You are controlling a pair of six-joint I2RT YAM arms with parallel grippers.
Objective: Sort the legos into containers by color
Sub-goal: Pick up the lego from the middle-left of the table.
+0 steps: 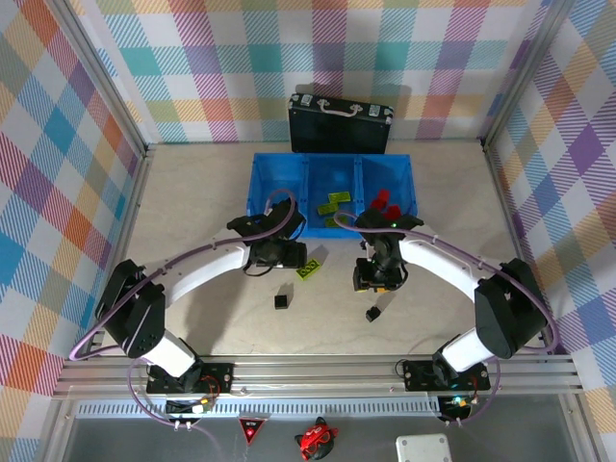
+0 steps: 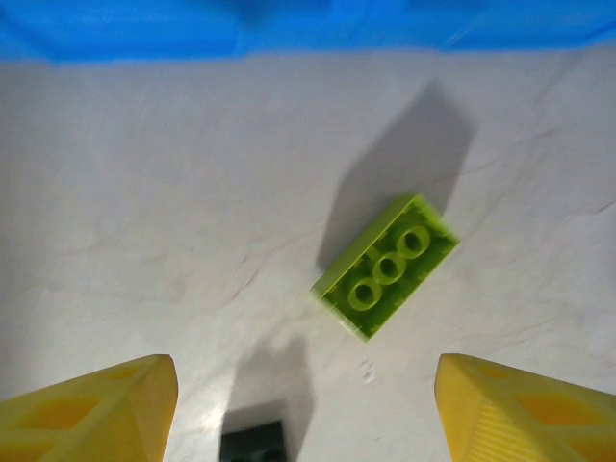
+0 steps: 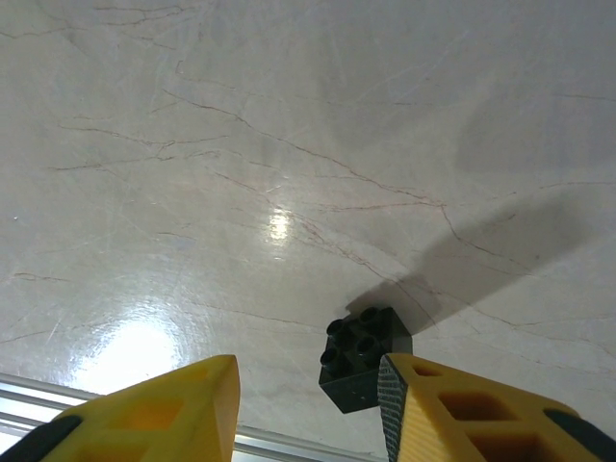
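Right gripper (image 3: 308, 377) low over the pale veined surface (image 3: 241, 144), yellow fingers (image 3: 173, 409) apart, clamped on nothing. Between them a tiny black cube (image 3: 361, 358), studs up, resting on the surface, just beside one finger and clear of the other. Seen from above, nearest loose brick to the arm bases, right of centre.

Left gripper (image 2: 306, 380) with jaws wide apart too, empty, yellow fingertips (image 2: 115, 409) in the bottom corners of its wrist view. Between those tips, cut off by the bottom edge, a second black cube (image 2: 252, 445) on the surface. Farther on, a lime-green brick (image 2: 388, 268): oblong, flat on the surface, studs down, turned at a slant, well clear of both fingers. From above, that brick between the two grippers and just short of the bin's front wall; second black cube a little nearer the bases, left of centre.

Next back, blue bin (image 1: 274, 173) of three joined open-top compartments, side by side across the middle of the surface. Several lime-green bricks (image 1: 334, 204) in the middle compartment; red bricks (image 1: 382, 202) in the right-hand one, partly hidden by the right arm.

Farthest back, black case (image 1: 340, 130) with a metal handle, upright, just behind the bin, before the plaid wall (image 1: 192, 67).
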